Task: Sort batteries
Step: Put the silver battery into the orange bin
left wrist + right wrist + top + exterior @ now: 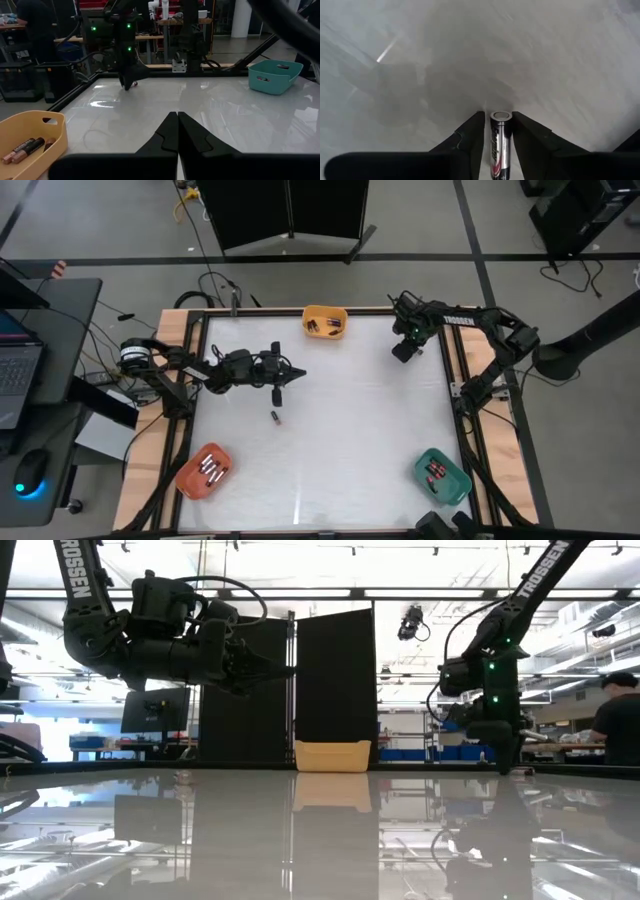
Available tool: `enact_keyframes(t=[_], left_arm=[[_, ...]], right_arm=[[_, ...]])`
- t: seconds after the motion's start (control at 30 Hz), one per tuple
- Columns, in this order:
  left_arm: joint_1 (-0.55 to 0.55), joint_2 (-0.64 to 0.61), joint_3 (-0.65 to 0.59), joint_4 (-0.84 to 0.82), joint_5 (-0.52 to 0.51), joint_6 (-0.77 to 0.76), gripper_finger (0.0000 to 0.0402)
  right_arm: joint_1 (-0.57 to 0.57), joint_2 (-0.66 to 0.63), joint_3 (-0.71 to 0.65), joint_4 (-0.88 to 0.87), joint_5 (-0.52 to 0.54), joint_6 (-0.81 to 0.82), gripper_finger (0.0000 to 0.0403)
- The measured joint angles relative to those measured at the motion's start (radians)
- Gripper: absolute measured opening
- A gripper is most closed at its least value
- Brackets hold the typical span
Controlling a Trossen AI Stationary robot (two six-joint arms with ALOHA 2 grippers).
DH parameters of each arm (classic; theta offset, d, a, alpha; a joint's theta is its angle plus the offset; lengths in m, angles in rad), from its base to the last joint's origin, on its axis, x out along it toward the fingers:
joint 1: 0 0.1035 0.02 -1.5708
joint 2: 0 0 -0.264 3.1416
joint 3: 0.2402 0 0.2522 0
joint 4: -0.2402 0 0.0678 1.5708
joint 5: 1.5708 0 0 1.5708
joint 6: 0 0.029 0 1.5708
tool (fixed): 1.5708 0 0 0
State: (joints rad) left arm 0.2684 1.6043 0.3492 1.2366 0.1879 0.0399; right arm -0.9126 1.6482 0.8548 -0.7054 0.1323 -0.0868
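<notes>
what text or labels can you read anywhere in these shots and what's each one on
"TROSSEN" on the right arm, high view.
"TROSSEN" down the left arm, low view; top cropped.
"TROSSEN" on the right arm's upper link, low view; start cropped.
Red and black print on the battery between the right end effector fingers: too foreshortened to read.
Labels on the batteries in the yellow bin: too small to read.

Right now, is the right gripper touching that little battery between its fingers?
Not yet. The right wrist view shows the battery standing between the right gripper fingers, with both fingers close to its sides but still a small gap.
</notes>
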Motion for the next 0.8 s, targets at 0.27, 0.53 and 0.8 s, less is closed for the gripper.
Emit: enact_keyframes(t=[0.27,0.53,0.8], left_arm=[[0.000,0.000,0.000,0.000,0.000,0.000,0.0005],[0.000,0.000,0.000,0.005,0.000,-0.034,0.0005],[0.000,0.000,0.044,-0.002,0.000,-0.179,0.0005]], right_arm=[[0.008,-0.002,-0.001,-0.001,0.023,-0.015,0.0057],[0.054,-0.076,-0.008,0.018,0.011,-0.026,0.0057],[0.203,-0.275,-0.017,0.240,-0.117,0.021,0.0057]])
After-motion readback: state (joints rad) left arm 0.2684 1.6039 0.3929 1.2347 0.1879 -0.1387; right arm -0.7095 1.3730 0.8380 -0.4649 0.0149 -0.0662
